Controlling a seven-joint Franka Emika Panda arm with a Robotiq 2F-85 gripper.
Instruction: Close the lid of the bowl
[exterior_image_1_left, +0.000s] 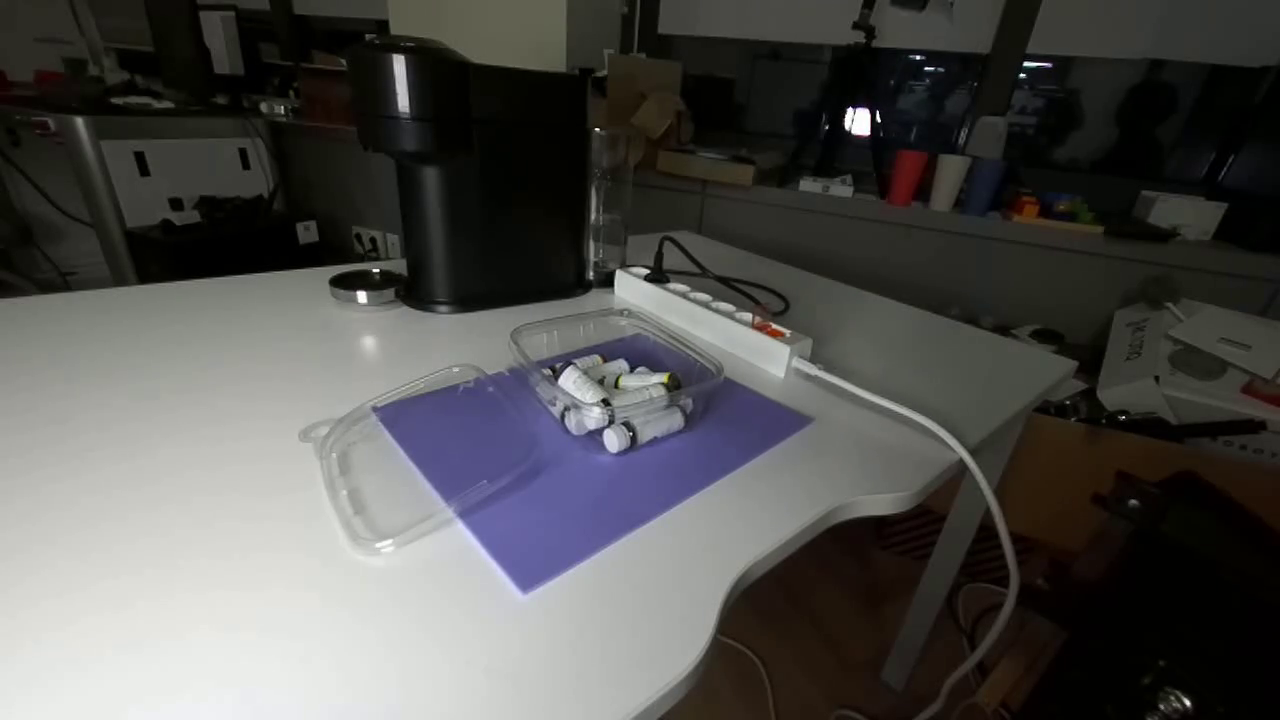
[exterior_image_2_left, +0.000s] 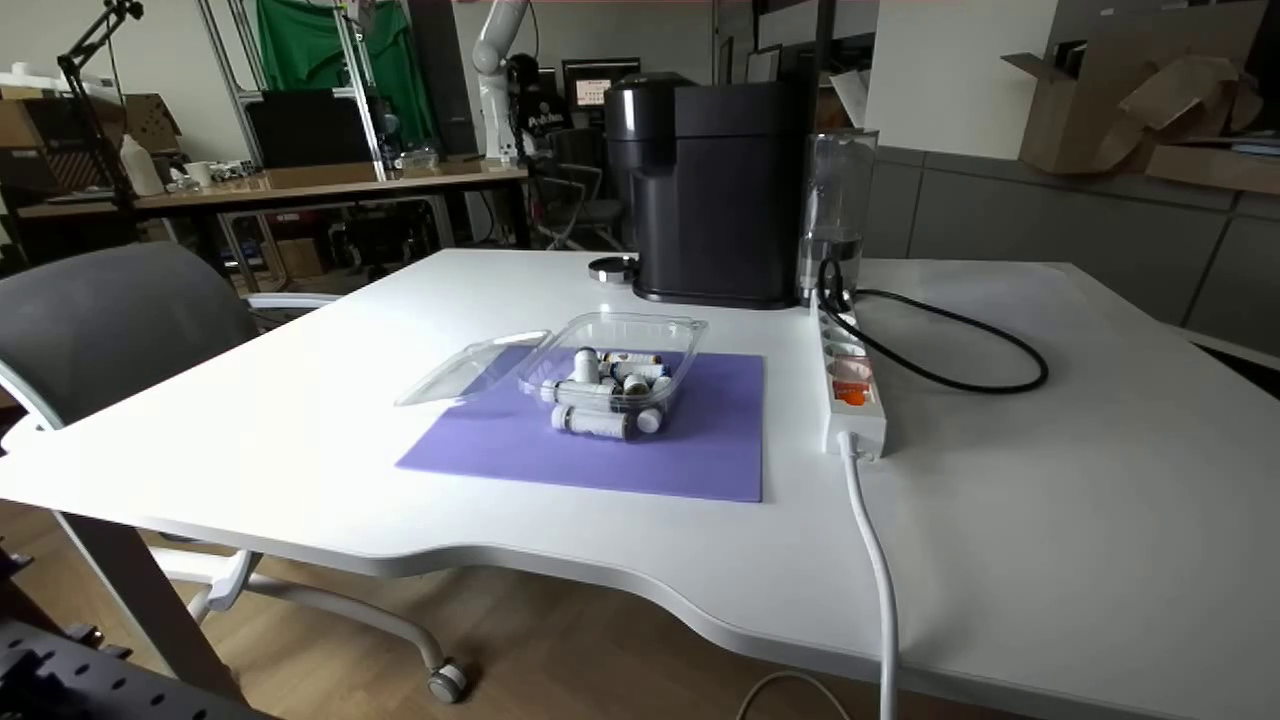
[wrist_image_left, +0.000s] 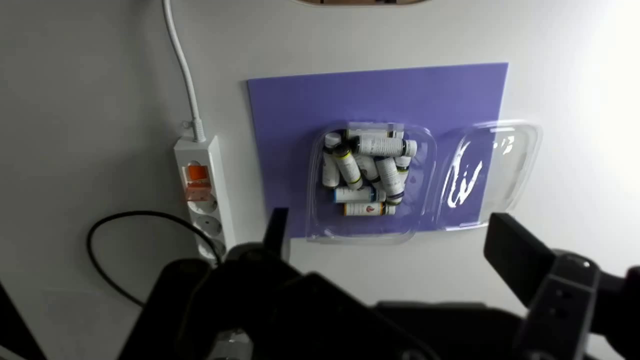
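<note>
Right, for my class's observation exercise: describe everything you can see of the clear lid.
The lid looks like thin, colourless, see-through plastic, roughly rectangular with rounded corners, a raised rim and a small tab on the side away from the bowl. It is off the bowl, beside it, partly over the purple mat and partly over the white tabletop. Bright glare streaks it in the wrist view. Whether it lies flat, or touches or joins the bowl, I can't tell.

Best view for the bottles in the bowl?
The wrist view: it looks down through the open top of the bowl, so the bottles overlap less and many labels face the camera. Both exterior views show the pile at a slant, bottles hiding one another, the lower ones seen through the clear wall.
</note>
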